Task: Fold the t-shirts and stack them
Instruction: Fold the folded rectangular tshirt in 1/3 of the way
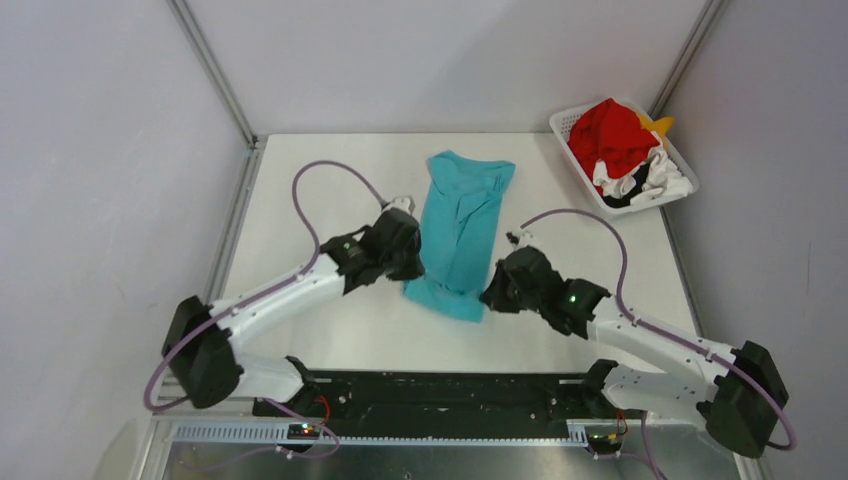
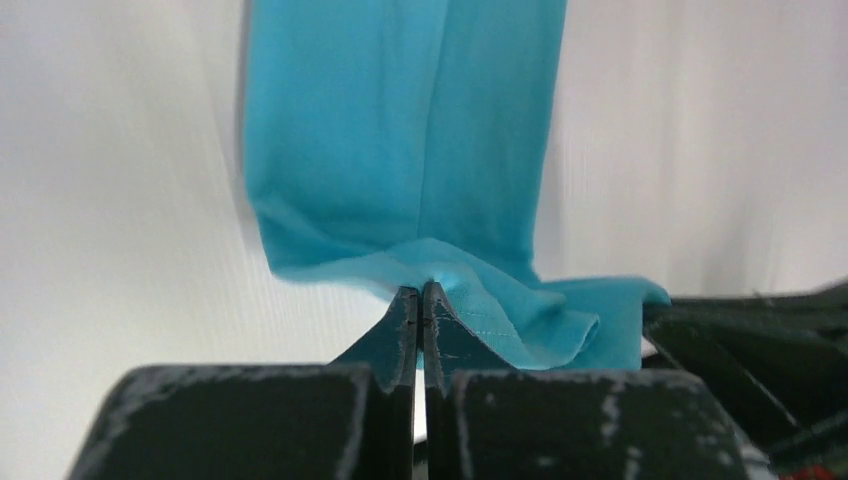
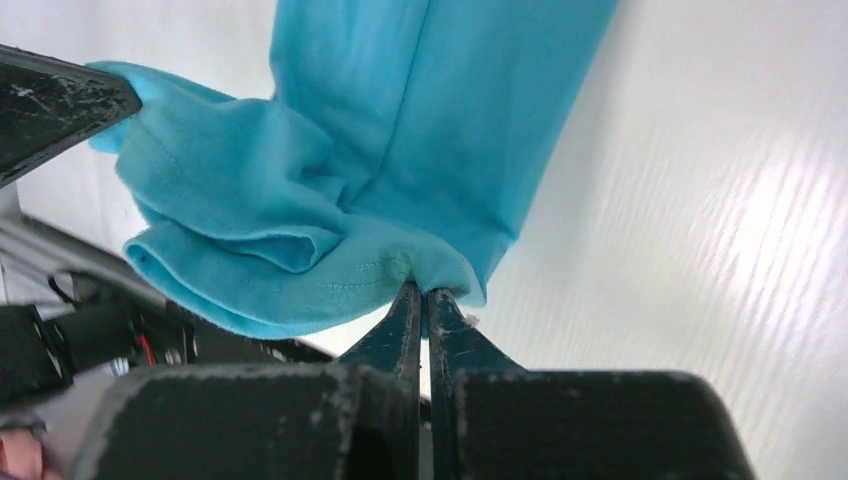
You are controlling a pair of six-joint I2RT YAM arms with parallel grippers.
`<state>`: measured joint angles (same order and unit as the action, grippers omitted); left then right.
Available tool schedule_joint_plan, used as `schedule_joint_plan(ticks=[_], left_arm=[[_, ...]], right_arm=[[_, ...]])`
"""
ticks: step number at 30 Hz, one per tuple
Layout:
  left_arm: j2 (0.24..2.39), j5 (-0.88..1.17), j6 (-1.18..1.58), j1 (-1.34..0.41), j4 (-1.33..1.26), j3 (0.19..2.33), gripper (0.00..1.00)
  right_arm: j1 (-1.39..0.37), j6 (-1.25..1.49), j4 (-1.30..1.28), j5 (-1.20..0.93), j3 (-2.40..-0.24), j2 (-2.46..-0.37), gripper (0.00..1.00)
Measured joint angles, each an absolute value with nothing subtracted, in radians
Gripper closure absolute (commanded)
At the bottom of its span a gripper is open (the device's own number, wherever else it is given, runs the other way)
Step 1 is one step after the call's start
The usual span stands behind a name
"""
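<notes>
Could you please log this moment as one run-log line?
teal t-shirt: on table, mid-fold | left gripper: shut on near edge | right gripper: shut on near edge | basket: other t-shirts

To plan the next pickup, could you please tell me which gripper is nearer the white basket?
Right. The right gripper grips the teal shirt on the side toward the basket; the left gripper grips the opposite side, farther away.

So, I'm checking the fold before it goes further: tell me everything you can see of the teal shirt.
The teal t-shirt is soft cloth, folded lengthwise into a narrow strip lying on the white table. Its near, stitched hem is rumpled and pinched at either side by the left pincer and right pincer, both shut on it.
</notes>
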<state>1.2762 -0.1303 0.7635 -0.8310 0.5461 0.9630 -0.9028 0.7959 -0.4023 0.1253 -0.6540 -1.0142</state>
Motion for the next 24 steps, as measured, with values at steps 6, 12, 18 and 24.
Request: schedule_joint_plan(ticks=[6,12,18,24], left_arm=[[1.504,-0.151,0.722,-0.713,0.529,1.189,1.0],[1.679,-0.148,0.676,-0.622,0.534,1.341,1.0],[1.799,-0.114,0.621,-0.577,0.533,1.452,1.0],[1.892,-0.068,0.575,-0.567,0.534,1.495,1.0]], right_arm=[[-0.682,0.683,-0.326,0.062,-0.749,-1.135,1.0],[-0.548,0.632,-0.281,0.009,-0.839,-1.299,1.0],[-0.477,0.606,-0.237,-0.045,-0.907,-1.419,1.0],[-0.458,0.605,-0.233,-0.082,-0.907,-1.468,1.0]])
